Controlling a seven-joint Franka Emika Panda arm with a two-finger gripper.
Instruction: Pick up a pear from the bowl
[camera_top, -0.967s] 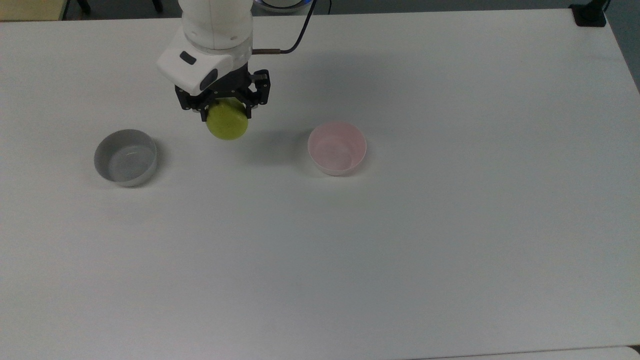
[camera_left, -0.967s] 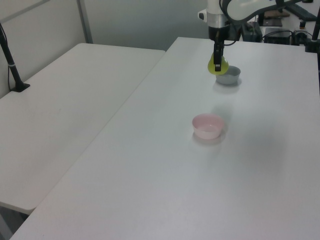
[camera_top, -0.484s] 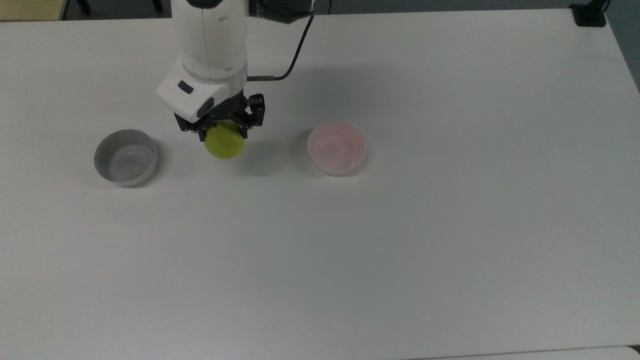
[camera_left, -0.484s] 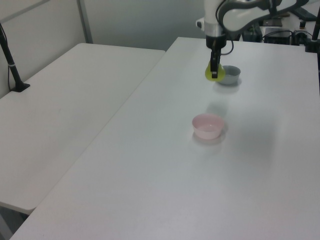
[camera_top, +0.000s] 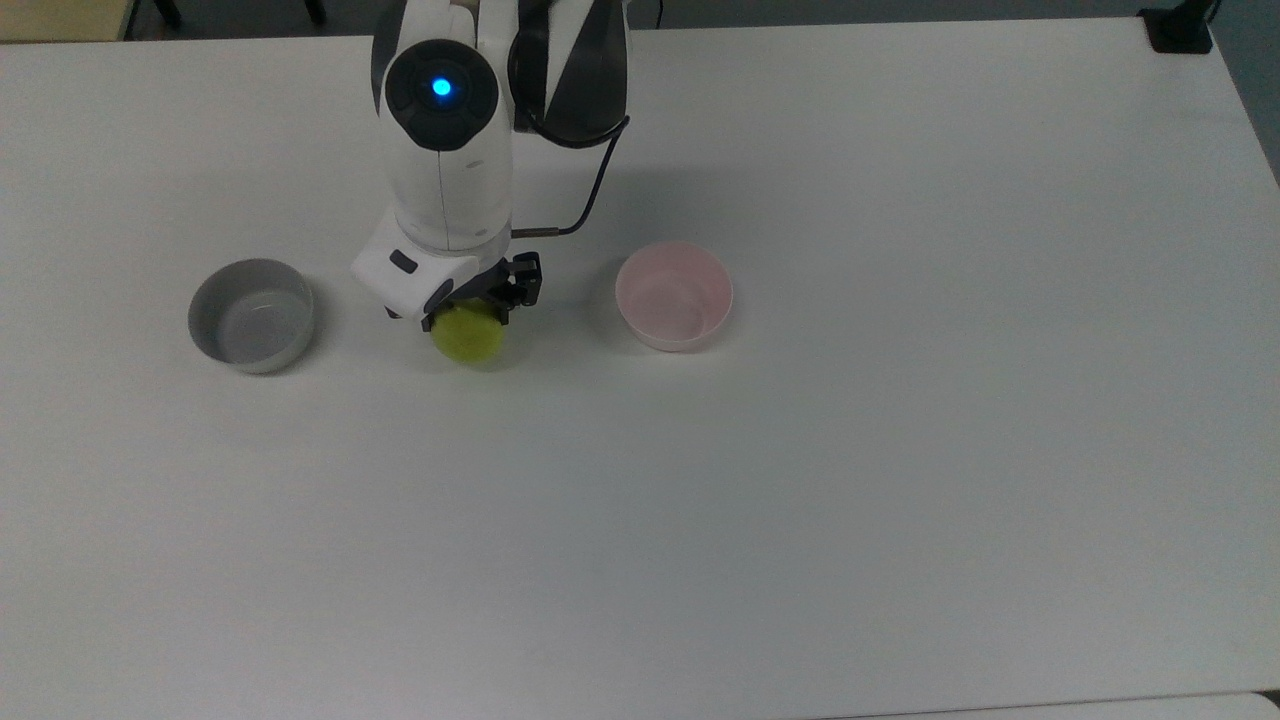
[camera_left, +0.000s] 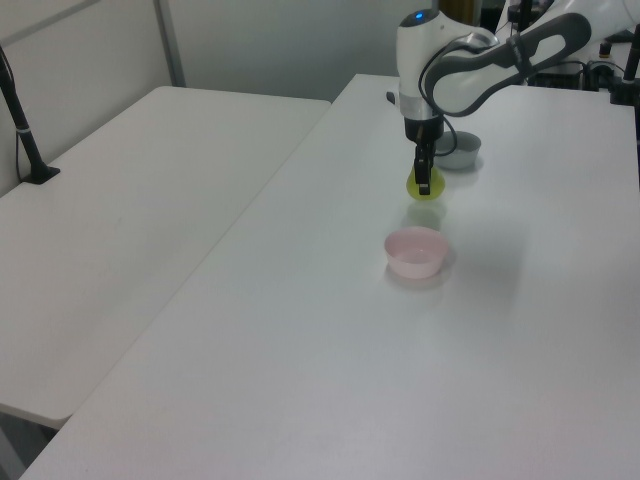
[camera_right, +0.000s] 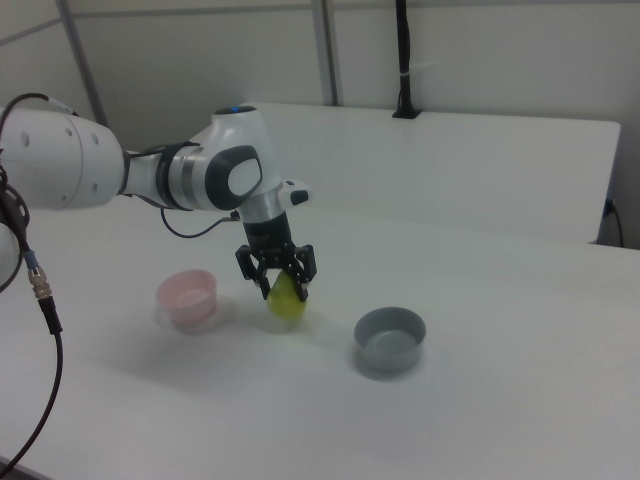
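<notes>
The jaws grip the pear (camera_top: 468, 336) low over the table (camera_top: 800, 500), between the grey bowl (camera_top: 250, 314) and the pink bowl (camera_top: 674, 295).

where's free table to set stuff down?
The whole near half of the table below the bowls in the top view, and everything right of the pink bowl. It is crowded between the grey bowl and pink bowl: the end effector holds the pear there.

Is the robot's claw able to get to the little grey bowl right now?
Probably not yet. The gripper is shut on the round yellow-green pear, so it is busy. The way itself looks free: bare white table lies between it and the small round grey bowl, on the top view's left.
</notes>
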